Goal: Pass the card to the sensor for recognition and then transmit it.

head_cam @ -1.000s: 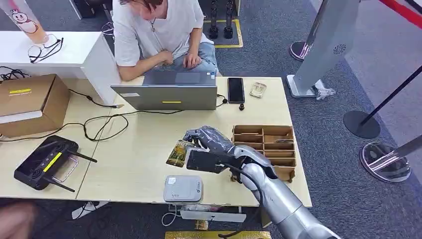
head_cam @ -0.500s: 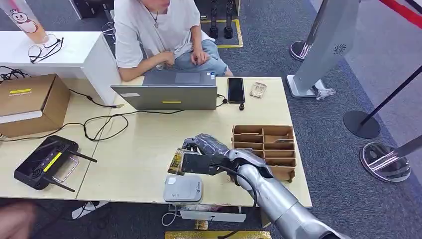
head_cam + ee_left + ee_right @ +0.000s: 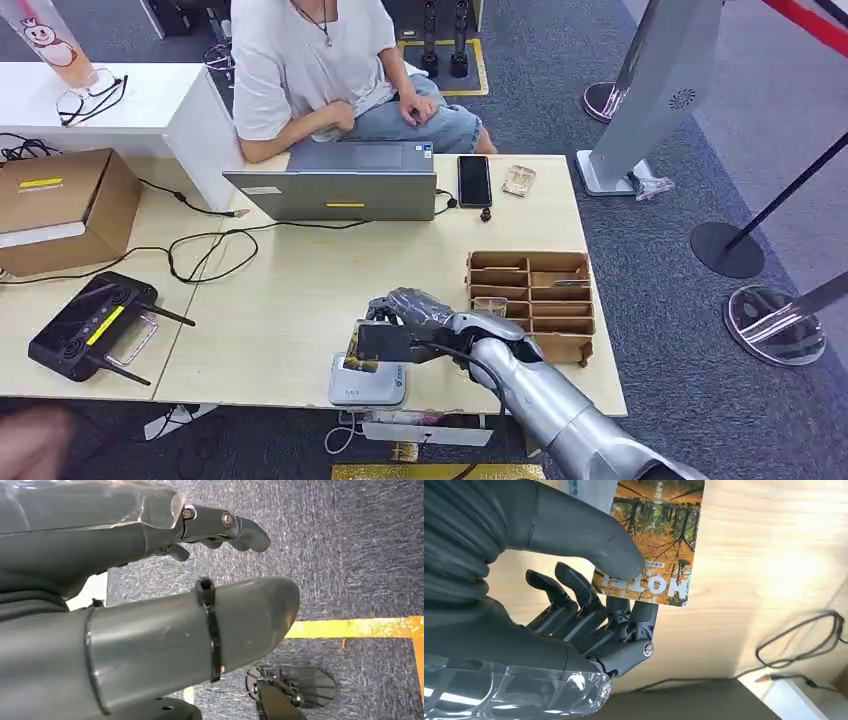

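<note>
My right hand (image 3: pixel 412 322) pinches a card (image 3: pixel 652 544) printed with an autumn forest between the thumb and the darker fingers. In the head view the card (image 3: pixel 361 352) hangs just over the far left corner of the grey card sensor (image 3: pixel 368 382), which lies at the table's near edge. Whether the card touches the sensor I cannot tell. My left hand (image 3: pixel 150 595) hangs over blue-grey carpet, fingers slightly curled, with nothing in it.
A partitioned cardboard tray (image 3: pixel 532 299) stands just right of my right arm. A laptop (image 3: pixel 340 183), a phone (image 3: pixel 474 180) and a seated person (image 3: pixel 320 65) are at the table's far side. A black controller (image 3: pixel 92 325) and a cardboard box (image 3: pixel 62 208) lie left.
My right hand has carried the card toward the near edge of the table, from the bare wood down over the sensor's corner. The person has leaned back.
</note>
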